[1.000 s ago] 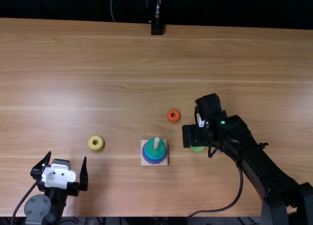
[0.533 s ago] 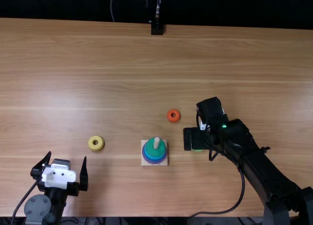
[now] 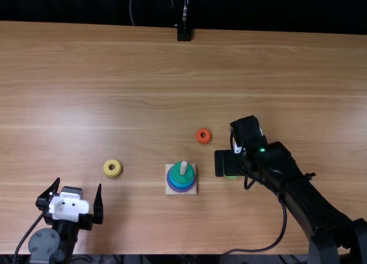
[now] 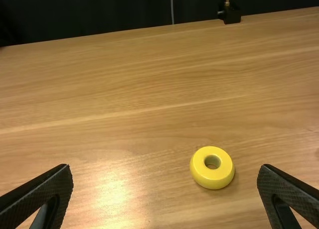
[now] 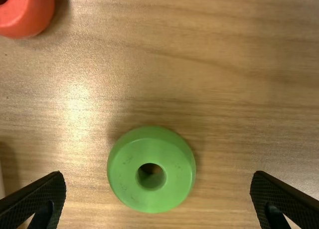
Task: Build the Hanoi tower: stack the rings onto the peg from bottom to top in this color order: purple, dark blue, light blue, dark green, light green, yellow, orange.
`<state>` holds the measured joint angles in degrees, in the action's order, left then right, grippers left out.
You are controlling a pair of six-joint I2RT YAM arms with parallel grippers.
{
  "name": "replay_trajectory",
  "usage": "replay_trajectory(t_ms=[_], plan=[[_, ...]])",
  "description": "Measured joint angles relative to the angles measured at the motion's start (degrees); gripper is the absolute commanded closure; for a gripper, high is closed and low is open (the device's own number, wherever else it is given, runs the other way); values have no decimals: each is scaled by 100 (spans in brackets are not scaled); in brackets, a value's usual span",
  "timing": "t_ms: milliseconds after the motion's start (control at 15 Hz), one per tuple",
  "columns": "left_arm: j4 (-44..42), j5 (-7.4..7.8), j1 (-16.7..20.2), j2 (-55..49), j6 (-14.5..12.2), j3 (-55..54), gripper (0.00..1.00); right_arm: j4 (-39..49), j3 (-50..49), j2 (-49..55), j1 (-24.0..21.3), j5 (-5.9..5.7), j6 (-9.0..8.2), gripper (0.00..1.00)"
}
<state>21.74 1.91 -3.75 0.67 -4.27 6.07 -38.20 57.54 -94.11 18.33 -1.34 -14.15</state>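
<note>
1 light green ring (image 5: 172, 176) lies below the right gripper (image 3: 226, 163). Fingers there and on the left gripper (image 3: 79, 182) are wide apart, empty.

A square base (image 3: 170, 190) carries an upright peg (image 3: 183, 167) through a stack (image 3: 180, 178): purple at the bottom, blues between, dark green on top. Flat, holes up, lie yellow (image 3: 109, 173) at the base's 9 o'clock, orange (image 3: 203, 141) at 1, light green (image 5: 151, 153) at 3.
</note>
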Motion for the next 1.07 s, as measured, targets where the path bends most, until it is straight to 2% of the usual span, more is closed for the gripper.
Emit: replay_trajectory(t_ms=[267, 1067], plan=[[0, -2, 0, 2, 0, -2, 0, 0, -26, 0, 2, -125, -11, 0], [2, -2, 0, 0, 0, 0, 0, -37, -61, -205, 2, -146, -15, 0]])
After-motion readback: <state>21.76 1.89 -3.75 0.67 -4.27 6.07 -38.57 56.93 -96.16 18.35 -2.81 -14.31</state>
